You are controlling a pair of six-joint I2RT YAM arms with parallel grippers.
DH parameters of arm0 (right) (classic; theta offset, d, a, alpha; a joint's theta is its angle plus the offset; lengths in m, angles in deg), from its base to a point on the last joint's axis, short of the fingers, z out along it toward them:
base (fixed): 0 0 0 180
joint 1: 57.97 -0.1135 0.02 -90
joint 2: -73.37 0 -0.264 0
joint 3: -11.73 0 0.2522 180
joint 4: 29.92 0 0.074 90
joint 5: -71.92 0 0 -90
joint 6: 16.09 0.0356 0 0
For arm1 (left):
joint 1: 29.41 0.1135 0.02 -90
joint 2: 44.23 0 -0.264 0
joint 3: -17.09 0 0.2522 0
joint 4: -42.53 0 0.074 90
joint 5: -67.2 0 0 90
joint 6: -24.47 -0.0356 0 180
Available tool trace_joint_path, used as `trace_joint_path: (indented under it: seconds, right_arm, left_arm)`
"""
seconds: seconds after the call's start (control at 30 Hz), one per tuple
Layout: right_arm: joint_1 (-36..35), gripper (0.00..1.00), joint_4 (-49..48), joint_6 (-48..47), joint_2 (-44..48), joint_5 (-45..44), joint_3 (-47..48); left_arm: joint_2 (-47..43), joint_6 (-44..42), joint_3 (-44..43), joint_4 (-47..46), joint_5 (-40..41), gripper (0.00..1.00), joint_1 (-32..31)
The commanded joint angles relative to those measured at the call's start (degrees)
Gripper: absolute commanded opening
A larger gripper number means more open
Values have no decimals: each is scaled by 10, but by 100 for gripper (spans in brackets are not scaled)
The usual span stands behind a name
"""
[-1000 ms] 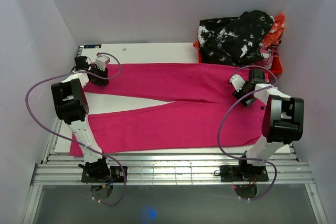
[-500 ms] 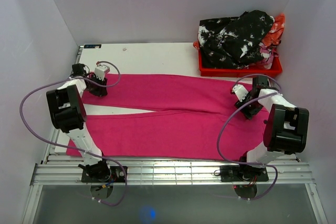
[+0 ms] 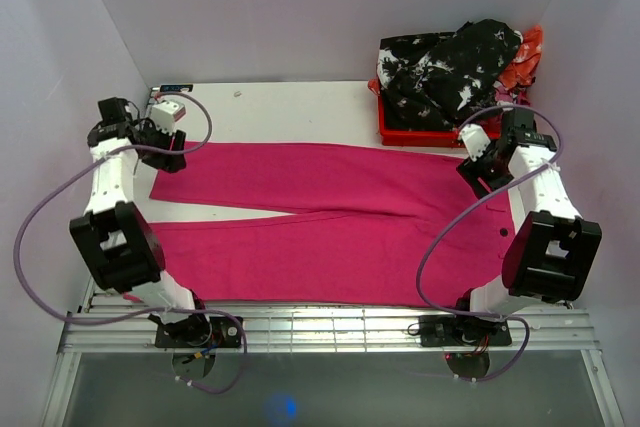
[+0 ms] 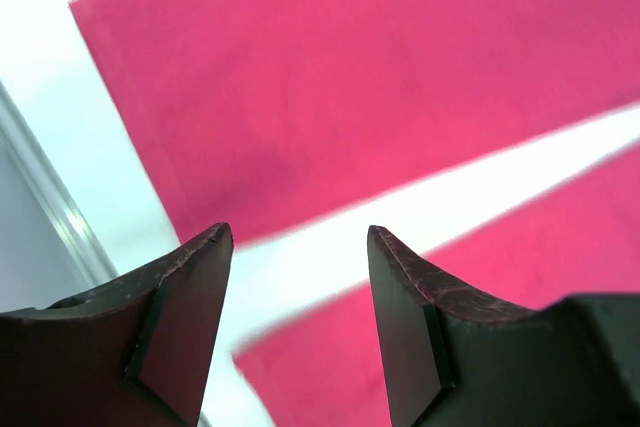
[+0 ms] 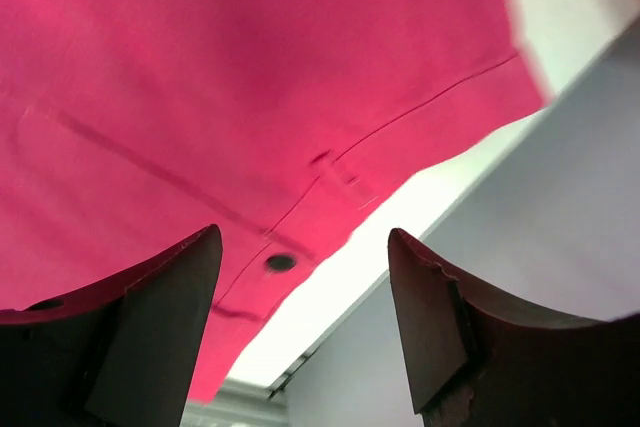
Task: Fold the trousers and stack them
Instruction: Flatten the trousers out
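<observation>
The magenta trousers (image 3: 330,217) lie flat across the white table, waist at the right and both legs running left with a narrow gap between them. My left gripper (image 3: 166,159) hovers over the cuff end of the far leg; in the left wrist view it (image 4: 300,237) stands open and empty above the cloth (image 4: 350,77). My right gripper (image 3: 480,177) hangs over the far corner of the waist. In the right wrist view it (image 5: 305,237) is open with nothing in it, over the waistband (image 5: 200,77) and its dark button (image 5: 281,262).
A red crate (image 3: 455,134) heaped with black-and-white patterned clothes (image 3: 450,72) stands at the back right, just beyond the waist. Bare table (image 3: 280,107) lies behind the trousers. Walls close in on both sides; a metal rail (image 3: 320,327) runs along the front.
Both grippers have opened and let go of the trousers, then lifted away outward and toward the back. The trousers slid a little nearer and now lie flat.
</observation>
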Motion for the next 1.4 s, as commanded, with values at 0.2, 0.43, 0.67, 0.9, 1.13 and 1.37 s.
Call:
trace_joint_path:
  seconds: [0.2, 0.43, 0.67, 0.9, 1.13, 1.37]
  right_arm:
    - [29, 70, 68, -59, 67, -1, -162]
    - [37, 68, -38, -62, 50, -15, -257]
    - [41, 71, 8, -47, 37, 77, -192]
    - [96, 97, 60, 28, 118, 225, -13]
    - [166, 90, -8, 185, 18, 255, 89]
    - [183, 90, 112, 83, -190, 254, 302]
  left_arm:
    - [-167, -90, 195, 138, 33, 66, 36]
    - [-180, -77, 289, 102, 34, 63, 36]
    - [-178, -122, 220, 115, -44, 66, 37]
    - [-163, -80, 80, 33, -119, 78, 50]
    - [-171, 182, 106, -283, -143, 98, 65]
    - [56, 143, -201, -24, -286, 97, 78]
